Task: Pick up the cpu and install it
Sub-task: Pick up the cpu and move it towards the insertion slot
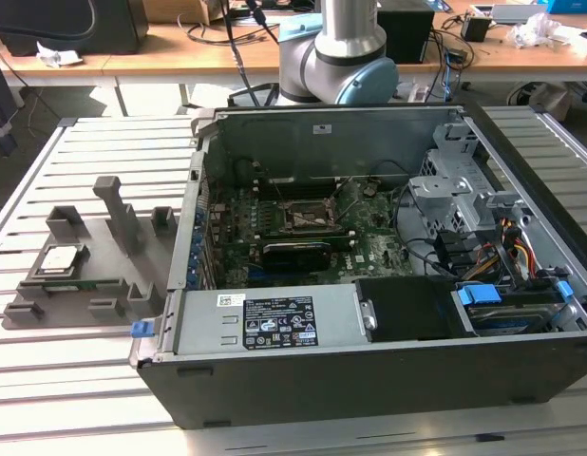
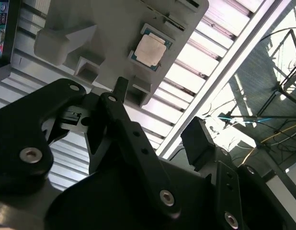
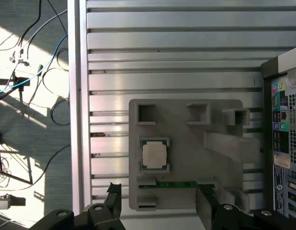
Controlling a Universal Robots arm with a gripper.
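Though small — cpu (image 3: 153,155) silvery, square

The tool (image 3: 157,194) faces downward, its two black fingers (image 3: 113,191) spread wide apart, one on either side of its centre. The arm (image 1: 349,38) stands upright.

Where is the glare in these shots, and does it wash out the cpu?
First wrist view: sun patches blow out the floor, the cpu stays clear. Second wrist view: table slats glare white, the fingers are near-silhouettes. Exterior view: even light.
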